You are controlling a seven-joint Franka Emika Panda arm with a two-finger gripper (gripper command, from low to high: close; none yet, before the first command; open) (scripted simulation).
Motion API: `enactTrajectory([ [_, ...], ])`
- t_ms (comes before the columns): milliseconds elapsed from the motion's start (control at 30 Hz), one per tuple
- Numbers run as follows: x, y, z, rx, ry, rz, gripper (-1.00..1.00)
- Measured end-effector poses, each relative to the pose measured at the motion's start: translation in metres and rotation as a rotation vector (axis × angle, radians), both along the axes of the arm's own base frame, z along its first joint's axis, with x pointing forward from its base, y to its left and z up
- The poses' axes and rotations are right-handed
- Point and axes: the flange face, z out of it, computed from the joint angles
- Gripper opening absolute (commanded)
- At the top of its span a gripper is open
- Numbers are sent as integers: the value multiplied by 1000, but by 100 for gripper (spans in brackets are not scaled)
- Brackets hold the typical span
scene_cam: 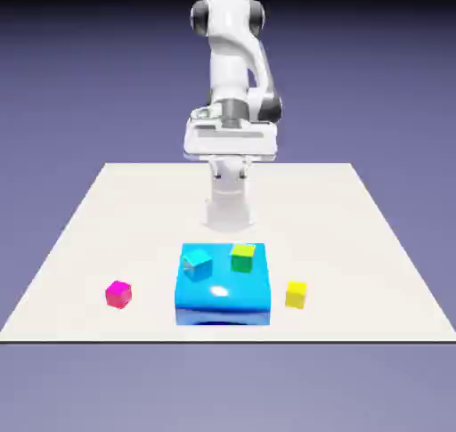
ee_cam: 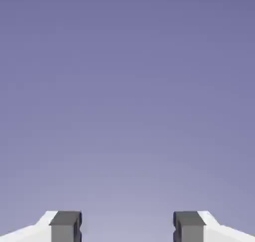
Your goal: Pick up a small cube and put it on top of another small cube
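Four small cubes show in the exterior view. A magenta cube point(scene_cam: 118, 294) lies on the table toward the left, and a yellow cube point(scene_cam: 296, 294) toward the right. A cyan cube point(scene_cam: 197, 263) and a green cube point(scene_cam: 242, 257) rest side by side on top of a large blue block point(scene_cam: 223, 289). My gripper point(scene_cam: 230, 145) hangs high above the table, well behind the block and far from every cube. In the hand view my gripper point(ee_cam: 127, 227) is open, its fingertips point(ee_cam: 65, 226) wide apart with only backdrop between them. No cube shows in the hand view.
The white table point(scene_cam: 356, 243) carries the block near its front edge in the middle. The robot's base point(scene_cam: 229, 203) stands just behind the block.
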Motion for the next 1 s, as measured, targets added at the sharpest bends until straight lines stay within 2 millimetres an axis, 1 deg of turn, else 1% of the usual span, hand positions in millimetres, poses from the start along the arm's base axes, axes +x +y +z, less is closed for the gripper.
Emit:
enactTrajectory([
  [100,17,27,-31,-97,123,132,0],
  [200,30,54,-65,-188,243,270,0],
  [367,40,100,-126,-326,434,514,0],
  [433,39,122,-151,-379,506,625,0],
  [500,39,135,-177,-423,580,717,0],
  [533,36,147,-189,-448,614,776,0],
  [700,20,186,-254,-548,784,1039,0],
  [767,19,187,-255,-551,789,1047,0],
  [933,17,180,-322,-551,789,1048,0],
  [967,17,179,-325,-551,789,1048,-100],
  [1000,17,179,-325,-551,789,1048,-100],
])
